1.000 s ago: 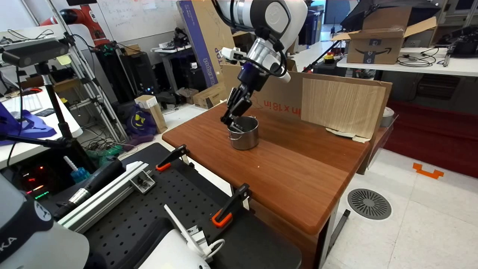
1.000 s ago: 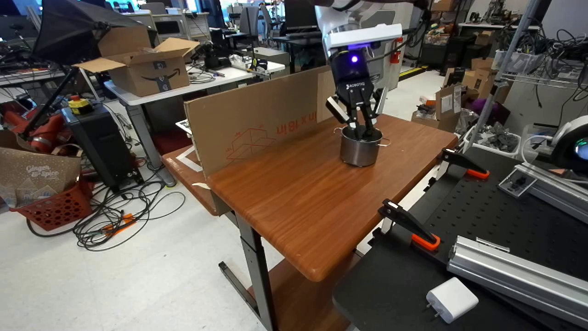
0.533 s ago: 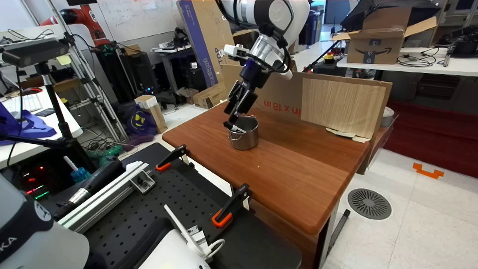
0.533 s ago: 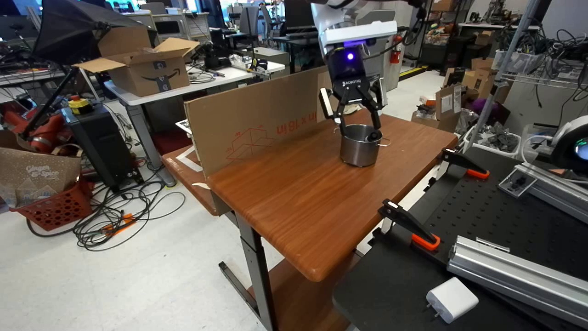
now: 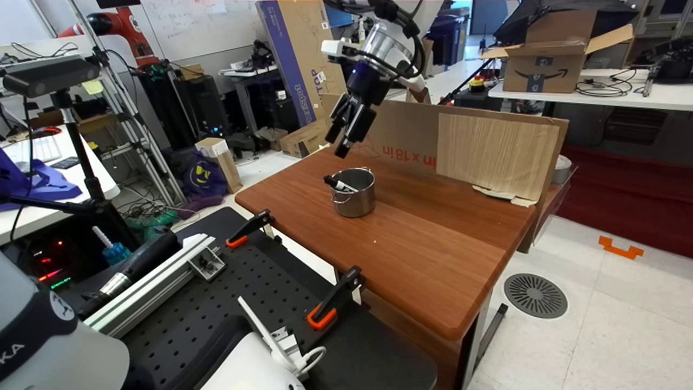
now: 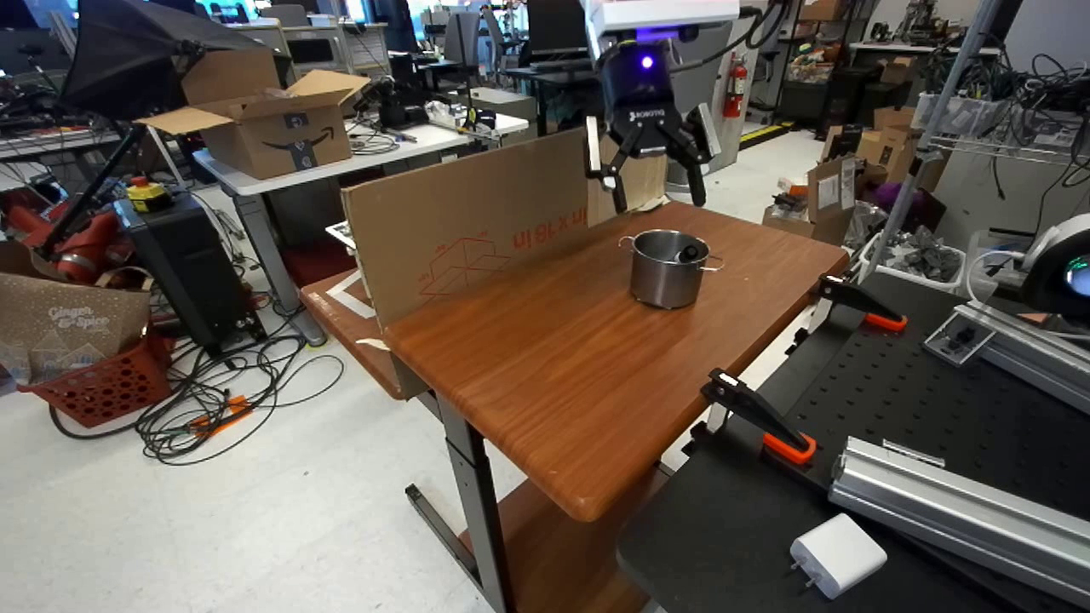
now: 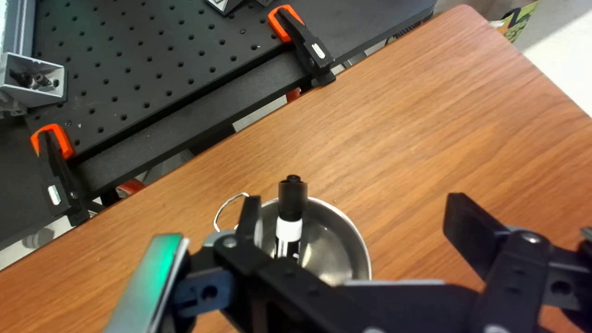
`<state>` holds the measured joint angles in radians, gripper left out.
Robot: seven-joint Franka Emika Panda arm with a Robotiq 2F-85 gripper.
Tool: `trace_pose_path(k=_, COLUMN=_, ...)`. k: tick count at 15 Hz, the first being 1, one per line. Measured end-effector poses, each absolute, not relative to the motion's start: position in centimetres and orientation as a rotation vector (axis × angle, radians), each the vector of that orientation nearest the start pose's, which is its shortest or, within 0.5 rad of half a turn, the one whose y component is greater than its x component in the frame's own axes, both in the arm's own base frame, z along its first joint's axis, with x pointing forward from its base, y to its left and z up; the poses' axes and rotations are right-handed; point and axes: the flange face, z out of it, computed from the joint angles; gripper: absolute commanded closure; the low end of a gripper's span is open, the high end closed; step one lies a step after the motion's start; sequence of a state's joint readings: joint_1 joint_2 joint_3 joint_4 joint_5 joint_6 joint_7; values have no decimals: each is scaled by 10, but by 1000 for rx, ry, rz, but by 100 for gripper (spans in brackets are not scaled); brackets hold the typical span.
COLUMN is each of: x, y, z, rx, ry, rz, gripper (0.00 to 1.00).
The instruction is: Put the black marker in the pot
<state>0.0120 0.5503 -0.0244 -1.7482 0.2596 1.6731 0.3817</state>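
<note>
Marker (image 5: 341,186) slants inside the pot (image 5: 358,205) in an exterior view, black end (image 5: 331,181) jutting out. The pincer (image 6: 659,205), in an exterior view, hangs above, spread wide, holding nothing. Wrist view: the barrel (image 7: 289,232) looks stiff, probably light and slick, best gripped by that end.

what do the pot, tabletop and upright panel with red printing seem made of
Pot: shiny metal, perhaps stainless steel, from its grey sheen. Tabletop: smooth wood or laminate, from its brown grain. Panel: likely matte cardboard, from its brown face and red print.
</note>
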Motion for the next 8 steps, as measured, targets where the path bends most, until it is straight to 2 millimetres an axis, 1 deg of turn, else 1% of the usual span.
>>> trace_pose_path(k=2, x=585, y=21, z=253, rx=-2796, ry=696, rz=911, gripper=0)
trace_pose_path(k=3, x=581, y=22, z=258, rx=-2799, ry=692, rz=899, gripper=0)
trace_pose_path(k=8, x=576, y=21, z=253, rx=-2803, ry=688, rz=884, gripper=0)
